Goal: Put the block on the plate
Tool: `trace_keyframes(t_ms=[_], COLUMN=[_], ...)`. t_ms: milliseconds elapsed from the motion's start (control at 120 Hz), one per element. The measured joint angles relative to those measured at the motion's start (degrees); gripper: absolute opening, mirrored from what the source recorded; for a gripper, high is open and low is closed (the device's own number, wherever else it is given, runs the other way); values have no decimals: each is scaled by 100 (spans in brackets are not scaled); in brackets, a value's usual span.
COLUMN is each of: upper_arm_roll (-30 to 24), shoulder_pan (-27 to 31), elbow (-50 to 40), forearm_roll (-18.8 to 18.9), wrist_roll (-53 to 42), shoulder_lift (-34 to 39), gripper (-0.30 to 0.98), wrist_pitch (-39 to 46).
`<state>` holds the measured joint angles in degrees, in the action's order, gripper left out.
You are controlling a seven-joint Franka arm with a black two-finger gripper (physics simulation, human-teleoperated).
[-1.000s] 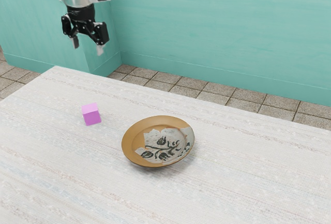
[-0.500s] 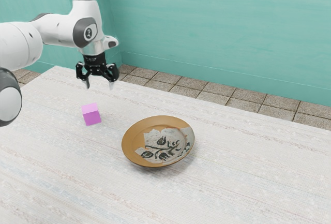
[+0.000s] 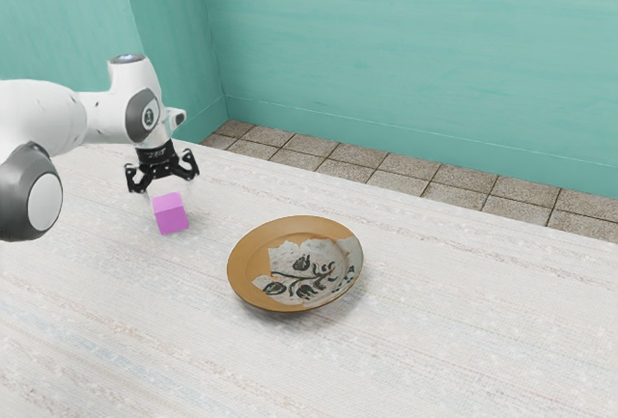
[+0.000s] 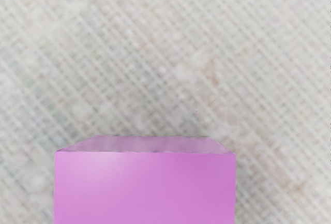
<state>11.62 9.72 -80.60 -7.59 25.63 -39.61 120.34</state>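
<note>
My gripper (image 3: 170,192) is low over the table at the exterior view's left, its fingers spread wide. Right at it sits the pink block (image 3: 171,214), upright on the tabletop and partly covering the space between the fingers from this side. In the wrist view the block (image 4: 145,188) looms large at the lower edge, just under the hand. The plate (image 3: 253,254), brown with a pale floral patch, lies apart from the block, toward the exterior view's right, with nothing on it.
A whitish table (image 3: 454,321) carries both things. Behind its far edge are floor tiles (image 3: 381,167) and a teal wall (image 3: 406,61). The arm (image 3: 58,114) reaches in from the exterior view's left, above the table.
My hand came in over the table and then sank to the block, drifting slightly toward the exterior view's left lately. Block and plate stayed where they were.
</note>
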Motion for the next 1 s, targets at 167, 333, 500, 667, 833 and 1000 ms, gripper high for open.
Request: trace_keyframes(t_ms=[167, 333, 500, 667, 833, 1000], upper_arm_roll=[8, 7, 96, 112, 108, 104], shoulder_pan=[20, 25, 26, 61, 45, 14], elbow=[352, 360, 374, 508, 516, 509], forearm_roll=[40, 32, 3, -8, 3, -3], wrist_roll=[257, 451, 592, 694, 771, 831], shoulder_lift=[-308, -393, -462, -600, -599, -599], gripper=[69, 69, 69, 69, 66, 57], wrist_pitch=[-55, -72, -66, -69, -84, -87])
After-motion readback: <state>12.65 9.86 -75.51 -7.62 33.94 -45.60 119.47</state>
